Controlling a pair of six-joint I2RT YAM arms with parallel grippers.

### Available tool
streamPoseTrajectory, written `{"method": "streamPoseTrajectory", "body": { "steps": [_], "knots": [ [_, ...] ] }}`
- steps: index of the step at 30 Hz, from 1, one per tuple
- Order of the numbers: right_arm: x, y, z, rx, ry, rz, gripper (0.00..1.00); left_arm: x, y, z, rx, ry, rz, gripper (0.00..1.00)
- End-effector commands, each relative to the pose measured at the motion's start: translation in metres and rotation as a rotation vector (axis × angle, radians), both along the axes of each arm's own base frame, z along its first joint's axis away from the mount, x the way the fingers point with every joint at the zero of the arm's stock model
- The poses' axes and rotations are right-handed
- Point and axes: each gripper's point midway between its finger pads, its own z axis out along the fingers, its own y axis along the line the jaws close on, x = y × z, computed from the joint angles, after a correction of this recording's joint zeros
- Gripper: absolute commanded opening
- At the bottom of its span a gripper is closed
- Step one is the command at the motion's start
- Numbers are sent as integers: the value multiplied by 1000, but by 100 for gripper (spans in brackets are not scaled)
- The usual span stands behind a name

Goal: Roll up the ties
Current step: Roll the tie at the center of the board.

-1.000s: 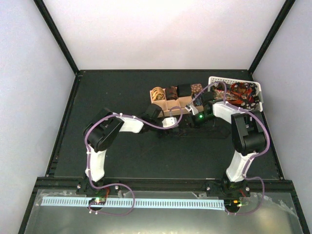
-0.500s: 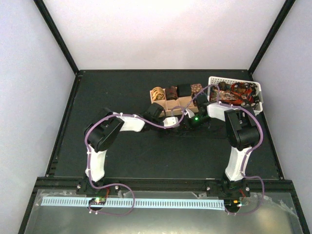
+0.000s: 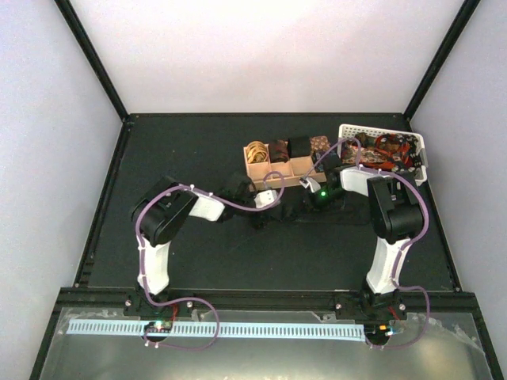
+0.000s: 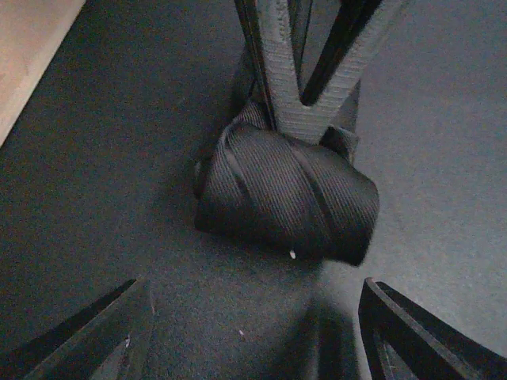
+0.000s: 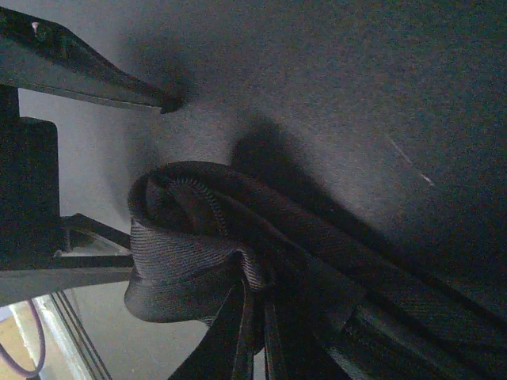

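My left gripper (image 4: 252, 305) drew back, jaws apart; my right gripper (image 4: 305, 127) clamps the black ribbed fabric tie coil (image 4: 285, 202), only partly rolled

- Top external: fixed and high, behind the arm bases, facing down and forward. Distant. It takes in the whole black surface (image 3: 198, 253), with the wooden compartment tray (image 3: 277, 168) just above centre.
- Left wrist: faces down past the left gripper (image 4: 249, 321). Close. The tray's edge shows in the upper left corner, and a dark partly rolled tie (image 4: 289, 198) lies just in front of the tray.
- Right wrist: nearest of all, low and tilted, looking sidelong onto the same tie.
- Shared: both wrist views hold the tie. All three hold the surface just in front of the tray.
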Motion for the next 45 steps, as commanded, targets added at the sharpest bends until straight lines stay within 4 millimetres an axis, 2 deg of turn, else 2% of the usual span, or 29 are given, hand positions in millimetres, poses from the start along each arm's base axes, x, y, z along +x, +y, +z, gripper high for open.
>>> {"method": "streamPoseTrajectory", "body": {
  "steps": [1, 8, 15, 22, 26, 29, 31, 33, 38, 39, 41, 45],
  "knots": [
    [-11, -26, -27, -126, 43, -7, 1, -6, -11, 32, -222, -20, -35, 74],
    [-9, -30, -35, -142, 59, -17, 1, 2, -29, 28, -307, -77, -38, 75],
    [-11, -29, -39, -134, 78, -11, 1, -4, -46, 22, -322, -70, -54, 77],
    [-15, -28, -42, -124, 95, -5, 1, -4, -56, 5, -293, -17, -45, 75],
    [-16, -27, -42, -117, 99, -2, 1, -4, -59, -2, -273, -2, -52, 69],
    [-18, -24, -41, -92, 107, 5, 1, -4, -59, -1, -262, -10, -49, 63],
    [-20, -20, -39, -67, 116, 9, 1, -6, -56, 3, -254, -28, -54, 52],
    [-21, -17, -39, -49, 120, 11, 1, -11, -51, 7, -239, -45, -59, 45],
    [-22, -2, -35, -5, 117, 29, 1, -25, -34, 15, -170, -66, -66, 41],
    [-22, 3, -34, 2, 115, 38, 2, -27, -30, 12, -140, -58, -65, 39],
    [-21, 7, -32, 5, 113, 49, 11, -27, -25, 8, -78, -44, -59, 35],
    [-9, 2, -15, 8, 65, 54, 21, -23, -15, -4, 29, -34, -32, 32]
  ]
}}
